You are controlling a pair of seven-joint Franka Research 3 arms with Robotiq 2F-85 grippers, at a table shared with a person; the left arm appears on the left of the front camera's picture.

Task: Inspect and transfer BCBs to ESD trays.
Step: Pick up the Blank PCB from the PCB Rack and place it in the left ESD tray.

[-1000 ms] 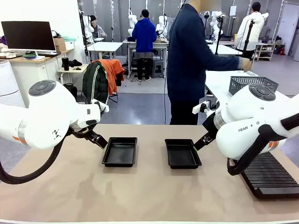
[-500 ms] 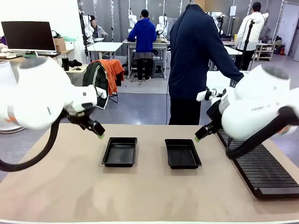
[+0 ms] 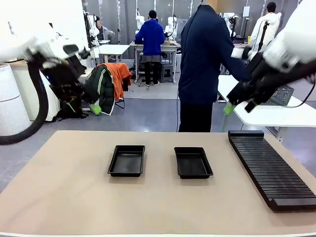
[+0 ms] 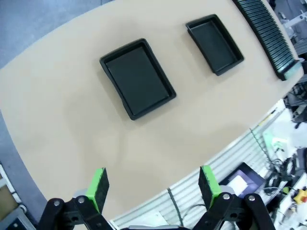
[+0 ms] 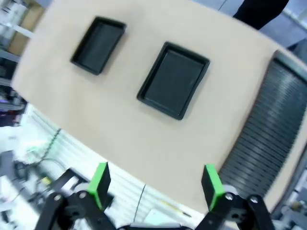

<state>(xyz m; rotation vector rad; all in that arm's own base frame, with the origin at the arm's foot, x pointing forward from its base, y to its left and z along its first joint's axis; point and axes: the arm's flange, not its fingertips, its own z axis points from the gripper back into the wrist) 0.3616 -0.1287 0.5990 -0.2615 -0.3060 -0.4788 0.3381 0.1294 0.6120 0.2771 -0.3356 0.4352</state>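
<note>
The task looks barely begun. The two ESD trays sit side by side on the worktop point(image 3: 158, 207). The left tray point(image 3: 127, 160) is below and ahead of the left fingers point(image 3: 95, 108), and the right tray point(image 3: 193, 162) is below the right fingers point(image 3: 228, 109). Both tray floors are bare, so none of the BCBs has been transferred.

The long slotted rack point(image 3: 271, 170) lies to the right of the right tray, well apart from the left fingers and nearer the right ones. I cannot make out a board in its slots.

In the left wrist view the left fingers point(image 4: 99, 184) are spread wide and hold nothing, hanging high above the worktop with the left tray point(image 4: 137, 79) straight ahead of them. In the right wrist view the right fingers point(image 5: 100, 184) are likewise released and empty, with the right tray point(image 5: 174, 86) ahead between them and the rack point(image 5: 259, 139) off to one side.

A person point(image 3: 205, 64) stands across the worktop, beyond both sets of fingers. By my reading, all the inspecting and placing is left to do.

No brand, label or print can be read on the trays, rack or fingers.
</note>
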